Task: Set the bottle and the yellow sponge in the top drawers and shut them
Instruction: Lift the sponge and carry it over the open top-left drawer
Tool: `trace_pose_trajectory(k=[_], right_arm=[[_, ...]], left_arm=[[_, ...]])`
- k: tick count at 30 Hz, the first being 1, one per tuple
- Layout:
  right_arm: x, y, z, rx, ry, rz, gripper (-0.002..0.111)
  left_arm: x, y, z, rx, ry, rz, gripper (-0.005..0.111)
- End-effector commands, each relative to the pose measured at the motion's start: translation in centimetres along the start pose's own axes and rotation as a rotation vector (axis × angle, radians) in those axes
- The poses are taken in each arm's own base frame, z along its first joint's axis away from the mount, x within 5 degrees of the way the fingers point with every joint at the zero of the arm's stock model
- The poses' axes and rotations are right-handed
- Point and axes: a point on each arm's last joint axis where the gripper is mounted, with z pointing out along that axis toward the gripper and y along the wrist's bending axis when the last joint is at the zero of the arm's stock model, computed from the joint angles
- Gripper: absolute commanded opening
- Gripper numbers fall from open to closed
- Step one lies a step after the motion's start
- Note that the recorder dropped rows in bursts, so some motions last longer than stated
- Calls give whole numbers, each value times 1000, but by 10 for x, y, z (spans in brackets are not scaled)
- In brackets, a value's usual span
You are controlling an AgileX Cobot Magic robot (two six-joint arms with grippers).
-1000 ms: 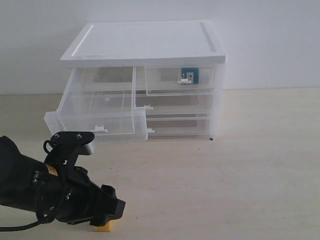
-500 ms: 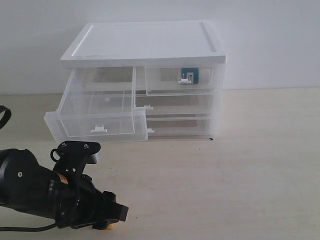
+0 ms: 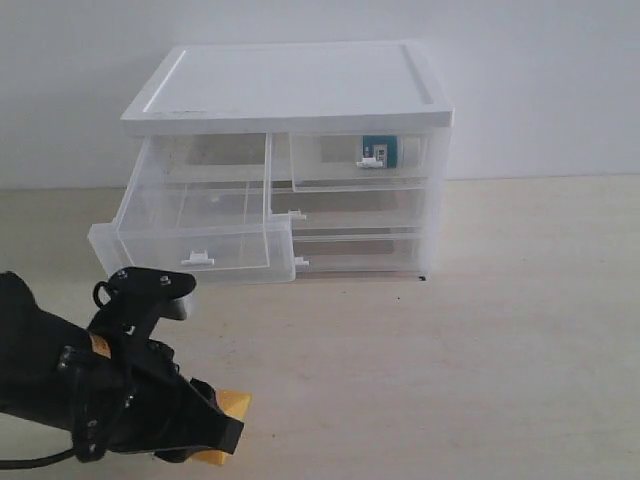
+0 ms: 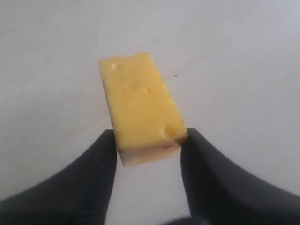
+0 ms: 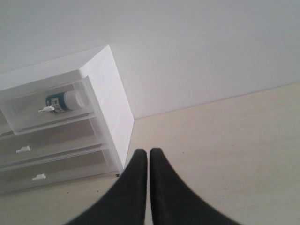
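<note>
With left pincer [image 4: 149, 139] pinching the yellow sponge [image 4: 138, 103], apparently mid-carry; next, must clear the open top drawer's [image 3: 200, 245] front.

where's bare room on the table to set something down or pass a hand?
Bare table right of the left gripper, in front of and beside the cabinet. Crowded front left: the gripper holds the yellow sponge near the open top drawer.

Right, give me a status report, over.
Left claw shut on sponge. Right claw shut, empty. Bottle inside closed right drawer. Left drawer open, nothing seen blocking it.
</note>
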Motion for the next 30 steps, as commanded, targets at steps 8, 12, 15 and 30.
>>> trace_pose_trajectory(k=[8, 12, 15, 30], right_arm=[[1, -1, 0, 4, -5, 2, 0], [1, -1, 0, 4, -5, 2, 0], [1, -1, 0, 4, -7, 2, 0], [1, -1, 0, 4, -9, 4, 0]], left_arm=[[-22, -30, -120, 135, -233, 106, 4], [-32, -32, -152, 96, -343, 118, 4], [-43, -29, -167, 28, -405, 122, 4], [-107, -10, -149, -308, -459, 96, 4]])
